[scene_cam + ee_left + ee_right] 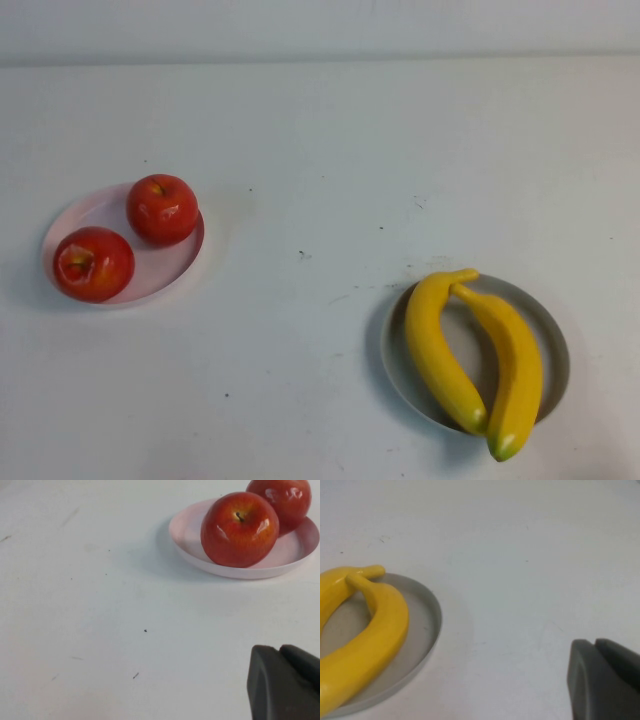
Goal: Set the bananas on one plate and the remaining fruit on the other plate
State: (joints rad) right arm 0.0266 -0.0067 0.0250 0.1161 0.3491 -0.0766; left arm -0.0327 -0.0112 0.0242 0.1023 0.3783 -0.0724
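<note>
Two yellow bananas (470, 360) lie side by side on the grey-blue plate (553, 340) at the right front of the table; one banana's tip hangs over the plate's near rim. Two red apples (161, 208) (93, 263) sit on the pale pink plate (150, 265) at the left. My left gripper (280, 652) is shut and holds nothing; it hovers over bare table, apart from the pink plate (185, 535) and its apples (239, 529). My right gripper (596, 645) is shut and holds nothing, off to the side of the grey-blue plate (427, 605) and bananas (375, 635). Neither arm shows in the high view.
The white table top (320, 150) stretches between and behind the two plates, with a few small dark specks. Its far edge meets a pale wall (320, 25) at the back.
</note>
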